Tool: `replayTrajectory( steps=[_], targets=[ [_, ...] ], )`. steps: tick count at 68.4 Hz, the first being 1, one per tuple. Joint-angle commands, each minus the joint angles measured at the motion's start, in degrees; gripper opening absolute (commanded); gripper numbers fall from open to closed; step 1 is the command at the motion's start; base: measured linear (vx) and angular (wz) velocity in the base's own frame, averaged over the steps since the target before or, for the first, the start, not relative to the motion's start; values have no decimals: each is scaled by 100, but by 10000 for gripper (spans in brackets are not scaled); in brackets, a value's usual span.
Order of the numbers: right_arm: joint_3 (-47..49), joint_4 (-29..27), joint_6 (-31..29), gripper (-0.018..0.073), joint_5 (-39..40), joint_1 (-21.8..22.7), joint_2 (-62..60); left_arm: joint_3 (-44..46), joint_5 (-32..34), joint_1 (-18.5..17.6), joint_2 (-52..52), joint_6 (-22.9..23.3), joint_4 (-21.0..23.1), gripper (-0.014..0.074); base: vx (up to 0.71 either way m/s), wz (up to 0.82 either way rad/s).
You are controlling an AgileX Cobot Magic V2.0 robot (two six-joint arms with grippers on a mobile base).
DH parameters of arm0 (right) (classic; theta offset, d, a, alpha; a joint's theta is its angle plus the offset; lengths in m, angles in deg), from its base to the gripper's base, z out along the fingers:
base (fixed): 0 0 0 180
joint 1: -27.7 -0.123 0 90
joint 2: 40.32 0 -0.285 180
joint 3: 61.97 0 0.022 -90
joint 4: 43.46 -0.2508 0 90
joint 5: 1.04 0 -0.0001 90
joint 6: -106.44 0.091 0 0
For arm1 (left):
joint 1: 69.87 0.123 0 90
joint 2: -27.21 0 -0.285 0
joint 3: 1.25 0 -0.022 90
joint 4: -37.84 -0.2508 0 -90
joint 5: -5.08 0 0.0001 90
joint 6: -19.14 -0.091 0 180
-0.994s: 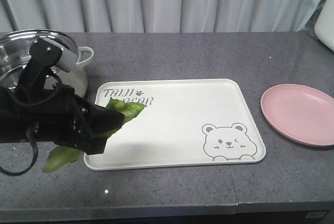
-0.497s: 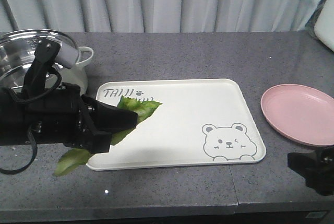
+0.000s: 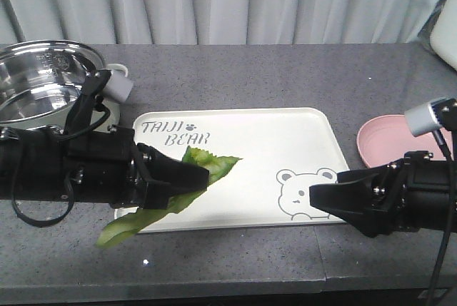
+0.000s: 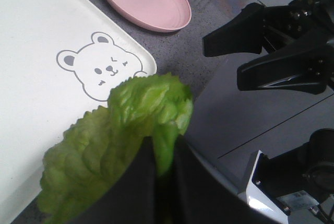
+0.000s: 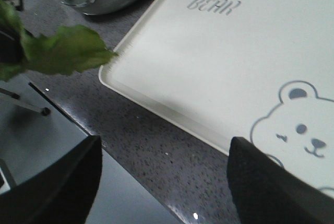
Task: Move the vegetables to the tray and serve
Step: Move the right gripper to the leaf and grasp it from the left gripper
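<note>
Green and thin: a bright green ruffled lettuce leaf (image 3: 211, 165) with a pale rib, pinched in the black left gripper (image 3: 191, 177), jaws closed on it partway along its length. The leaf hangs in the air and lies on nothing. Its free tip reaches over the near-left part of the large cream-white rectangular plastic tray (image 3: 271, 131). Its other end droops past the tray's near-left corner, over the grey speckled stone counter (image 3: 285, 70).

Handling, as judged: very light, limp, easily torn or bruised. Frilled edges fold; the rib is the only firmer part. Best hold is across the rib, gently. A hard squeeze would crush it, and it may cling to the pads on release.

Black right gripper (image 3: 323, 199) hangs at the tray's near-right corner, beside the bear drawing. Jaws spread wide, nothing between them.

Around: round pink plate (image 3: 385, 142) just right of the tray, partly hidden by the right arm. Shiny steel pot (image 3: 36, 81) at far left, near the tray's far-left corner. Nothing lies on the tray, so its middle is free for a drop. The two arms face each other across the tray's near edge, which calls for care.
</note>
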Motion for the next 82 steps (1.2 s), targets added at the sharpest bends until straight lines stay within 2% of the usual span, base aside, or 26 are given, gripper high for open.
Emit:
replayTrajectory(
  steps=[1, 7, 18, 48, 53, 64, 72, 82],
  targets=[
    [185, -967, -620, 486, -322, -13, 113, 153, -103, -27, 120, -25, 381, -7, 0, 0],
    [185, -1476, -1051, 486, -688, -13, 290, 153, -103, -27, 120, -25, 381, -7, 0, 0],
    [185, -2026, -1318, 486, -1001, -23, 598, 153, -103, -27, 120, -25, 381, -7, 0, 0],
    [189, -2511, -1363, 486, -1551, -36, 1138, 153, -83, -27, 120, -25, 381, -6, 0, 0],
    [201, -2541, -1366, 486, -1408, -235, 1191, 153, -83, -27, 120, -25, 381, -6, 0, 0],
    [628, -2500, -1258, 486, -782, -1079, 1460, 153, -83, -27, 120, -25, 381, -6, 0, 0],
    [938, -2523, -1038, 486, -784, -1275, 1652, 153, -107, -27, 120, -25, 376, -6, 0, 0],
    [1054, -2706, -970, 486, -906, -1288, 1847, 153, -106, -27, 120, -25, 370, -6, 0, 0]
  ],
)
